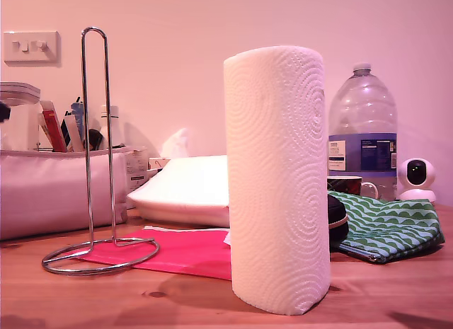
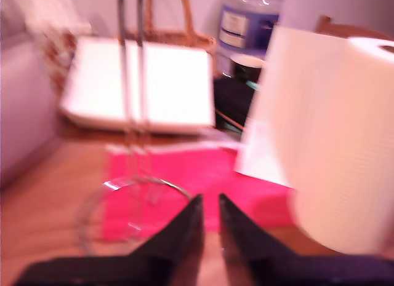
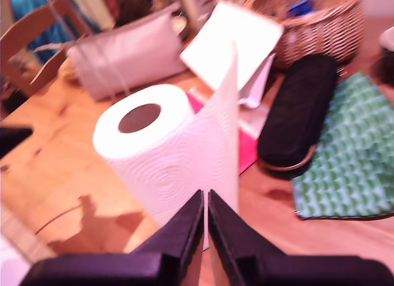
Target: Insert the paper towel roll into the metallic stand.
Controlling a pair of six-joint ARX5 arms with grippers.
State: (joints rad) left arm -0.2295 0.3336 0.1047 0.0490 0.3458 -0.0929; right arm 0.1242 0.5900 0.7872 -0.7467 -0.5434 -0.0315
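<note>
Roll (image 1: 277, 180) first: the paper towel roll stands upright on the wooden table (image 1: 177, 301), close to the table's front edge, a bit toward the exterior view's right. It is tall and white with swirl marks. My second wrist view looks down on it and shows the round hole in its top.

The metallic stand (image 1: 98, 159) is well apart from the roll, toward the exterior view's left. Its round ring sits on the table and partly on a pink sheet (image 1: 184, 251). Its thin loop points straight up, and nothing is on it.

My first gripper (image 2: 209, 203) has its two black fingers nearly together, with only a thin gap. It holds nothing. The ring of the stand lies just ahead of it, and the roll is beside it.

My second gripper (image 3: 205, 197) is almost closed too, and it holds nothing. The roll is right in front of its tips.

I think the job is at the very start. The roll is not picked up yet. Next, a gripper needs to open wide, because the roll is thick. Then it must grab the roll, lift it higher than the loop, line the hole up, and lower it down.
</note>
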